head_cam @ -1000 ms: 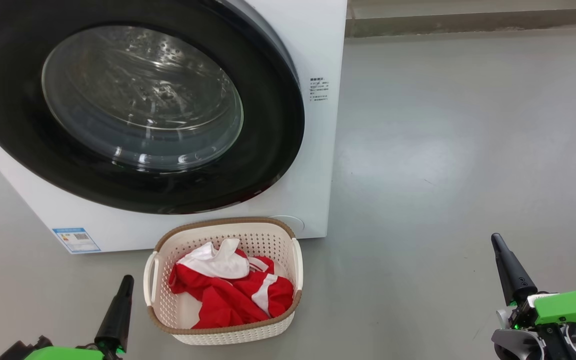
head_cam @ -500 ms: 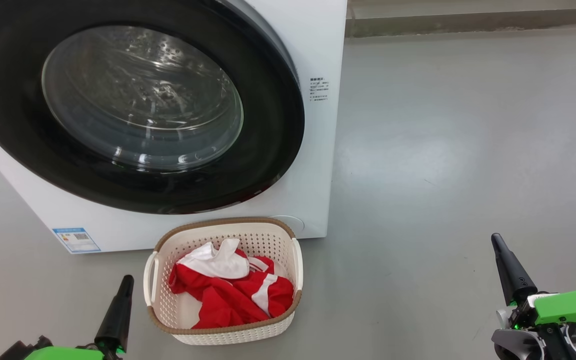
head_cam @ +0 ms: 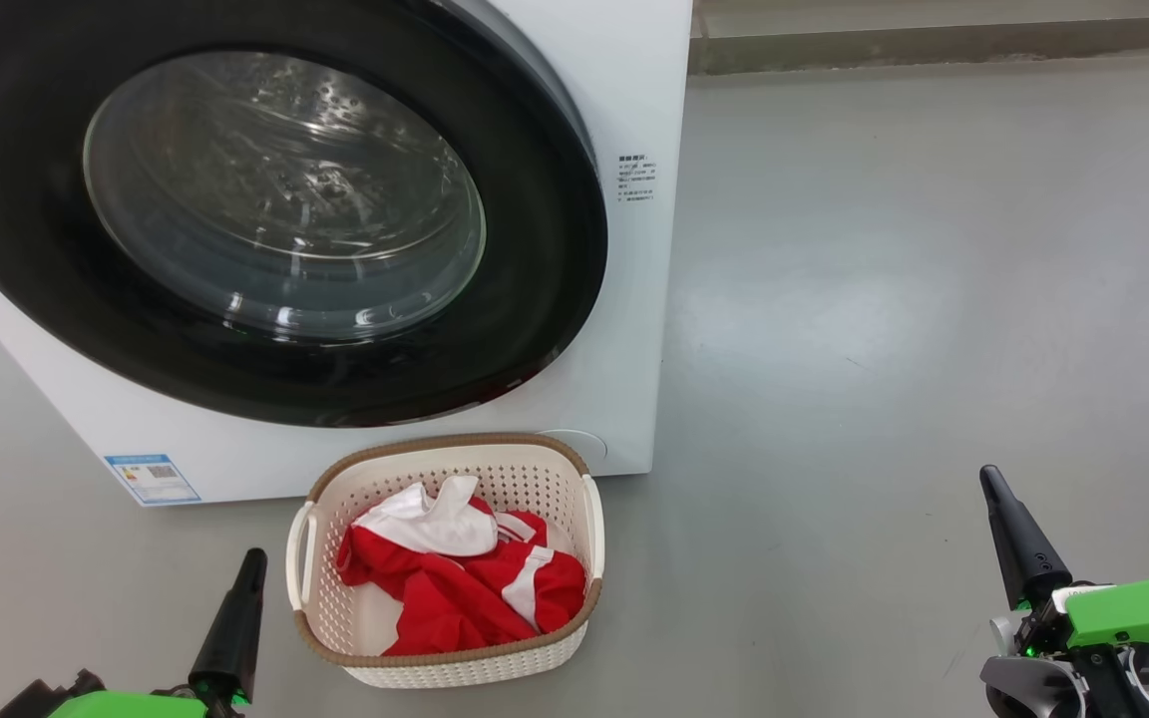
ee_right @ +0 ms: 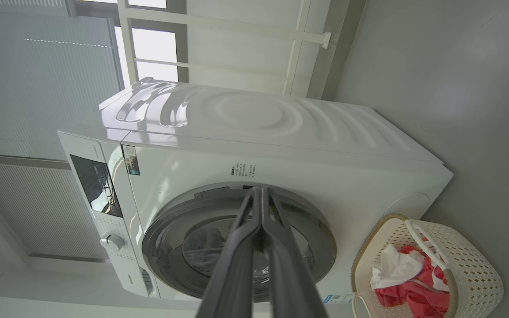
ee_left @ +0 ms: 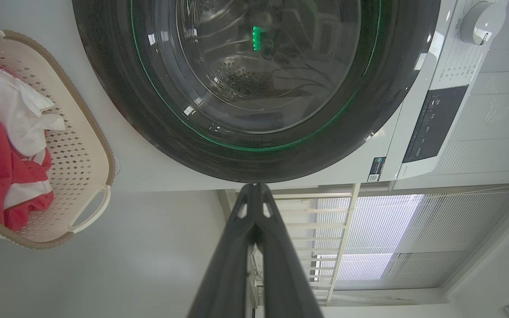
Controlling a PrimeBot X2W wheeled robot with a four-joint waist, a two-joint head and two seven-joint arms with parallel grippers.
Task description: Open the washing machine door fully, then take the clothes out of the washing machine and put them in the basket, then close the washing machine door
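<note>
Nearest, low and just left of the basket, the left gripper, fingers pressed together tip to tip, clenched on nothing. Well off to the basket's right, the right gripper, likewise closed with nothing between its fingers, green housing behind it.

Then the basket itself, upright on the grey floor: cream perforated walls, brown woven-look rim, a handle on each side. Inside it the clothes — crumpled red fabric with a white panel heaped towards the far side, all within the rim, apart from both grippers.

Directly behind the basket, close against its far rim, the washing machine: white front, a small blue label behind the basket's left corner, a block of fine print higher up to the right. Above and behind the basket, the washing machine door — shut flush against the front, wide glossy black rim around a bulging glass window, perforated steel drum dimly visible through the glass.

Farther back than the basket, seen from the right wrist, a dark control panel and a round dial on the machine's upper front, then pale blinds beyond.
</note>
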